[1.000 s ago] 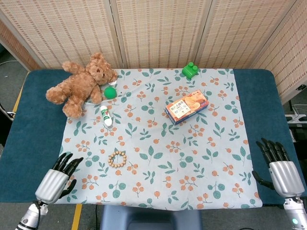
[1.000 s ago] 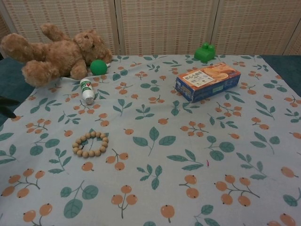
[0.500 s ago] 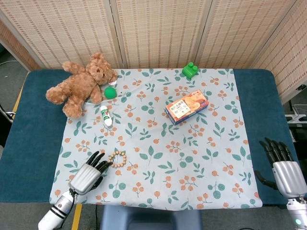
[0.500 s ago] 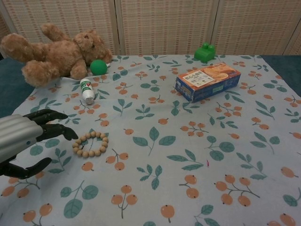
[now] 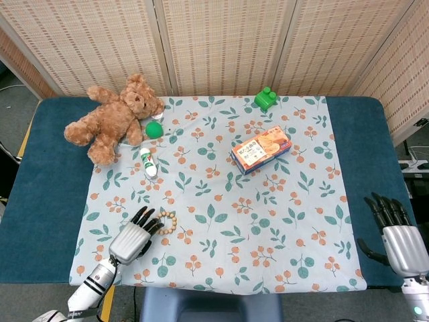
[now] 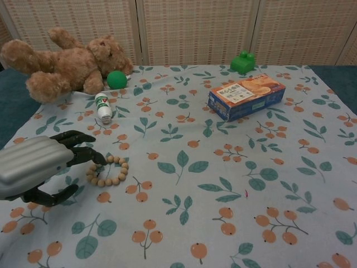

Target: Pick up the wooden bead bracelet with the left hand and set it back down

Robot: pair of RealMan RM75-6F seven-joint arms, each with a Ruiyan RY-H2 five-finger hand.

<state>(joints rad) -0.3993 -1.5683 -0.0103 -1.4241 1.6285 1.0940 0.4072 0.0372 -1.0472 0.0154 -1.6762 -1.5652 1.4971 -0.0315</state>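
**Left hand at the bracelet, nothing lifted**

Near the front left of the flowered cloth (image 5: 221, 221) lies the wooden bead bracelet (image 6: 109, 171), flat on the fabric as a closed ring. The left hand (image 6: 39, 167) sits just to its left, palm down, dark fingers (image 6: 83, 153) spread apart and reaching over the ring's left edge; the fingertips look to be touching the beads, though no bead is pinched or raised. From the head view the same hand (image 5: 133, 236) angles in from the near left corner, its fingertips meeting the bracelet (image 5: 165, 222).

Farther back on the left, a small white bottle (image 6: 103, 108) lies on its side, and beyond it a green ball (image 6: 116, 79) rests against a brown teddy bear (image 6: 64, 62) sprawled at the far left corner. Right of centre stands an orange and blue snack box (image 6: 246, 96), with a green toy block (image 6: 242, 61) behind it near the far edge.

The right hand (image 5: 395, 235) rests well apart at the near right, over the blue table (image 5: 365, 147) beside the cloth, fingers apart and holding nothing.
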